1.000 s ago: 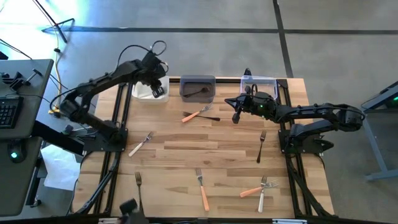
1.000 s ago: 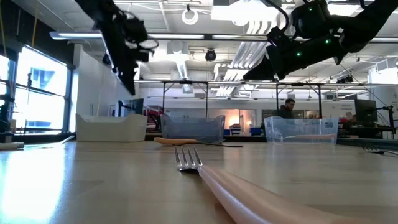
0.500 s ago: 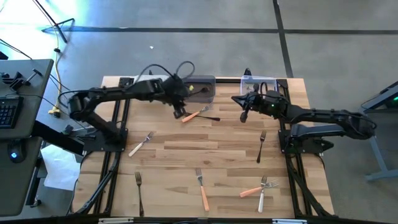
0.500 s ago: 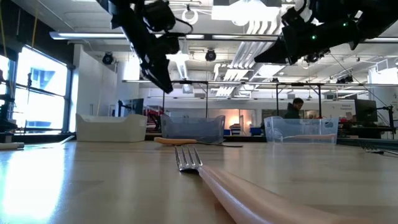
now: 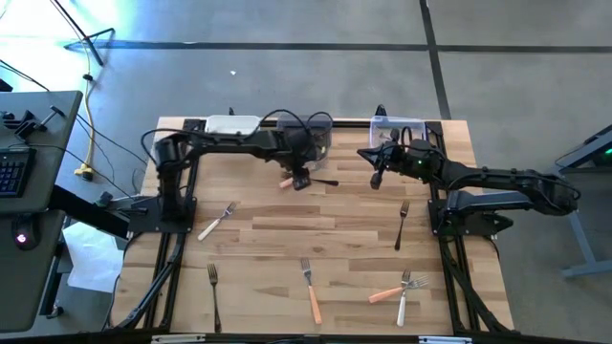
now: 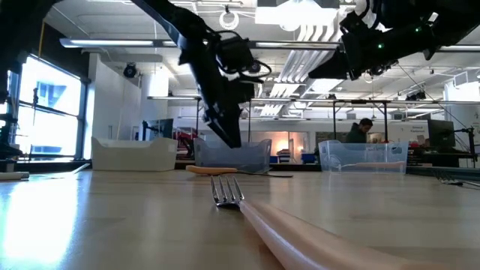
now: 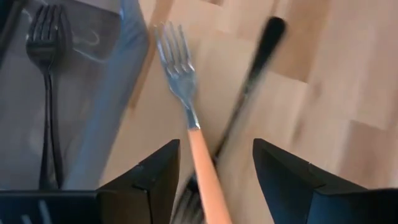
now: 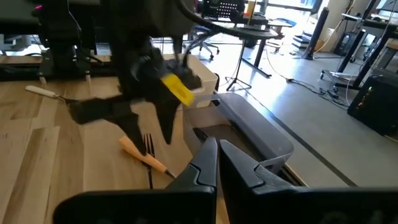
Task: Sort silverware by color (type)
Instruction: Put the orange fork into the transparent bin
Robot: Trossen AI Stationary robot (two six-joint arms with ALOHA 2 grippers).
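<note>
Orange fork (image 7: 202, 163) handle end hidden btwn open left gripper (image 7: 214, 171).

1. The left arm is now stretched across the far side of the table; a second ago its gripper was over the white bin at far left.
2. The left gripper (image 5: 300, 179) has dropped low, its open fingers straddling the orange-handled fork (image 7: 193, 134).
3. The right gripper (image 5: 374, 179) has shifted slightly right, fingers closed.
</note>
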